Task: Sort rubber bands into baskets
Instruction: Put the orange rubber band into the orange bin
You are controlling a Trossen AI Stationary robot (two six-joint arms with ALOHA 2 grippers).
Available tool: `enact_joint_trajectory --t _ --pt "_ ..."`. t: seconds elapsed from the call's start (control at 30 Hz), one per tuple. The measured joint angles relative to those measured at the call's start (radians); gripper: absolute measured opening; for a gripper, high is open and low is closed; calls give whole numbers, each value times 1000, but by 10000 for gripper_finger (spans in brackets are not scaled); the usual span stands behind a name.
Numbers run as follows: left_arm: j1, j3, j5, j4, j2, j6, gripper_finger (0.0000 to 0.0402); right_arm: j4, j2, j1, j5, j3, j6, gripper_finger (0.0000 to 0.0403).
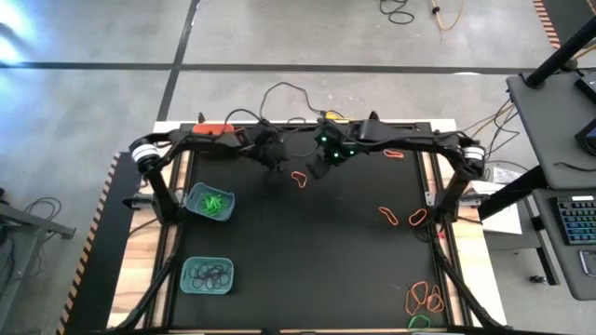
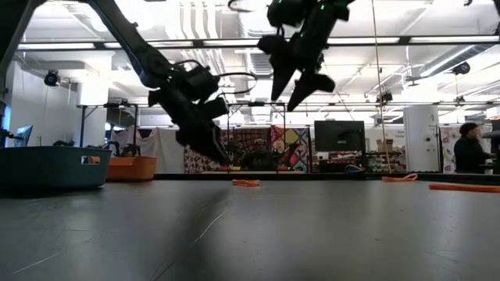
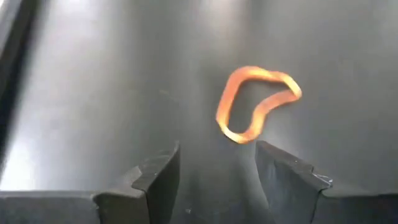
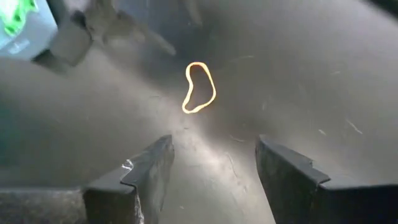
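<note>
- Room: a large hall with ceiling lights, a dark monitor [image 2: 339,134] and one person [image 2: 469,148] at the far side, seen past the surface in the low view.
- Surface [image 1: 317,251]: one black mat on a pale wooden top; grey floor with loose cables lies around it.
- Arms: two, both reaching in toward the orange band near the mat's far edge.
- Baskets: three in view. One orange basket [image 1: 216,128] sits at the mat's far edge; one teal basket of green bands [image 1: 210,202] and one teal basket of black bands [image 1: 208,274] sit toward the left arm's side of the orange band.
- Left gripper [image 3: 217,180]: fingers spread, holding nothing, raised off the mat just beside the orange band.
- Right gripper [image 4: 214,180]: fingers spread, holding nothing, raised above the mat on the band's other side.
- Orange band [image 1: 299,178]: one loop lying flat on the mat between the two grippers, touching neither.
- Other loose bands: one orange band near the right arm [image 1: 394,154], two more [image 1: 388,216] farther toward the right arm's side, and a cluster of orange with one green [image 1: 424,300]; the cluster's count is unclear.
</note>
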Motion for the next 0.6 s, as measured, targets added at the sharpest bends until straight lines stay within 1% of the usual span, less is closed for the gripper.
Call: enact_joint_trajectory --t 0.07,0.13,0.2,0.3,0.37,0.4,0.53,0.6 --pt "-13 19 8 -60 23 125 191 -5 -27 11 30 0 22 217" --pt "-25 35 5 -73 44 205 191 -15 -45 25 61 0 39 217" --pt "-36 57 -16 -61 70 217 191 -23 -63 32 86 0 59 217" --pt "-40 102 -42 -59 114 185 191 -25 -73 43 115 0 82 217" --pt "-43 138 -44 -63 144 180 191 -28 -74 45 115 -1 83 217" --pt "-45 155 -40 -82 157 186 191 -29 -74 46 115 -1 84 217" --pt "-53 235 33 -216 207 234 191 -36 -72 47 115 -1 85 217" --pt "-59 271 54 -262 224 233 191 -37 -72 47 115 -2 85 217"
